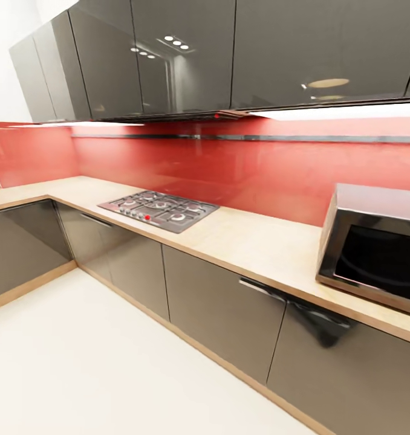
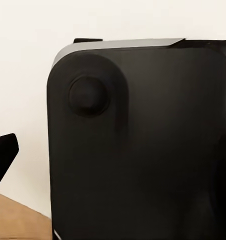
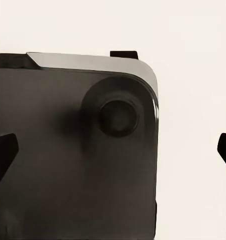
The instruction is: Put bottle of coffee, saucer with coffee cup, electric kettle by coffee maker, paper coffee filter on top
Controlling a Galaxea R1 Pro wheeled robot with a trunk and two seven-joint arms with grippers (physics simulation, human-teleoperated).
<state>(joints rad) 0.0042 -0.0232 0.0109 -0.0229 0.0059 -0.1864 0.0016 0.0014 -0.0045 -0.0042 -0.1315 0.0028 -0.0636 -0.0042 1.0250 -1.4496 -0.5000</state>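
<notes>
The light beige countertop runs in an L over grey cabinets, from the left corner to the right edge of the head view. In the right wrist view my right gripper is open, its dark fingertips far apart at the frame's two sides, with nothing between them. In the left wrist view my left gripper shows one dark fingertip at the frame's edge, standing wide like the right one. Both grippers hang in front of my own black base over the pale floor.
A gas cooktop is set into the counter at mid left. A microwave stands on it at the right. Glossy dark upper cabinets hang above a red backsplash crossed by a thin dark strip. White floor lies in front.
</notes>
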